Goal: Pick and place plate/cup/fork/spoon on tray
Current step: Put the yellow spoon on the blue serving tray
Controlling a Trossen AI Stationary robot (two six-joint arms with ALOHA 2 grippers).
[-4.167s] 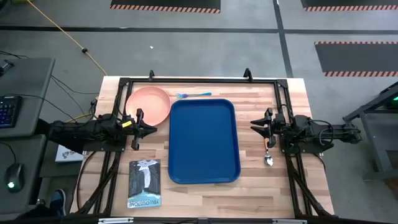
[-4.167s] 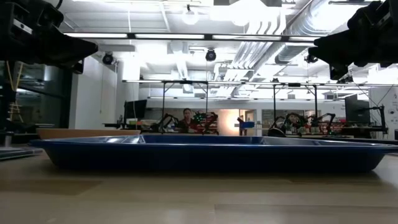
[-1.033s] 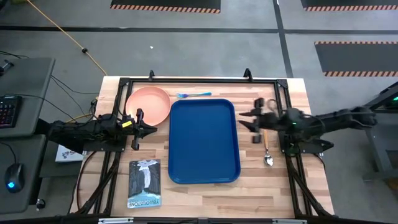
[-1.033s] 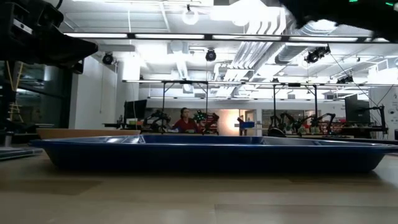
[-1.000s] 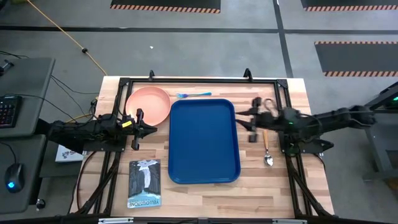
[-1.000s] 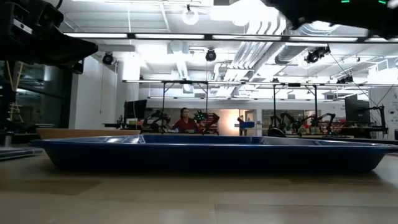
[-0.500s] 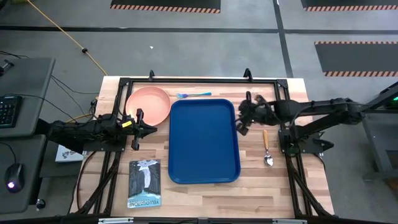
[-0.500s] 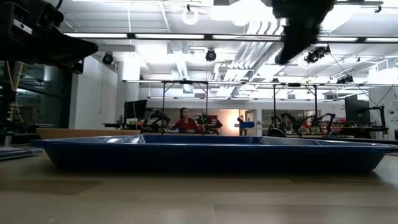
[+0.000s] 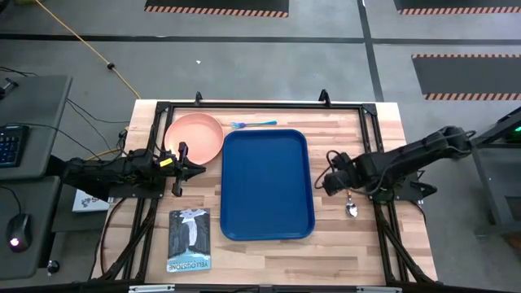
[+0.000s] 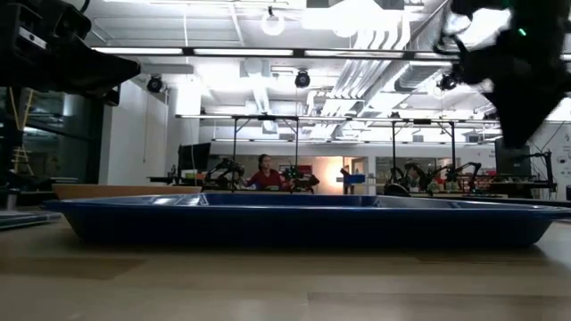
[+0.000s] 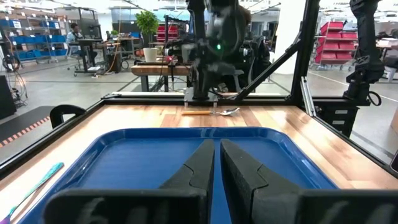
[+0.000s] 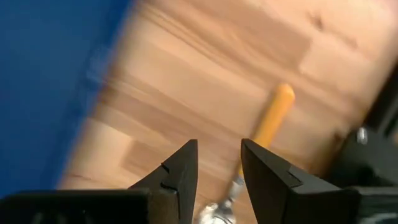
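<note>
The blue tray (image 9: 268, 184) lies at the table's middle. The salmon-pink plate (image 9: 195, 137) rests on the table at the tray's far left, with the light-blue fork (image 9: 252, 124) beside it by the far edge. The spoon (image 9: 352, 208) lies right of the tray, its metal bowl toward the near edge and its orange handle (image 12: 268, 121) toward the far edge. My right gripper (image 9: 332, 181) is open and tipped downward over the spoon; in its wrist view (image 12: 219, 155) the spoon's neck shows between the fingers. My left gripper (image 9: 181, 167) waits shut at the tray's left.
A grey-blue booklet (image 9: 189, 239) lies near the front edge, left of the tray. A black frame (image 9: 260, 106) runs along the table's edges. Bare wood lies between the tray and the spoon. A person (image 10: 265, 171) sits far off in the room behind.
My right gripper has swung from beside the tray's far right corner toward the near edge and down. It has tipped so its fingers point down over the spoon. The spoon, plate, fork and tray have stayed where they were.
</note>
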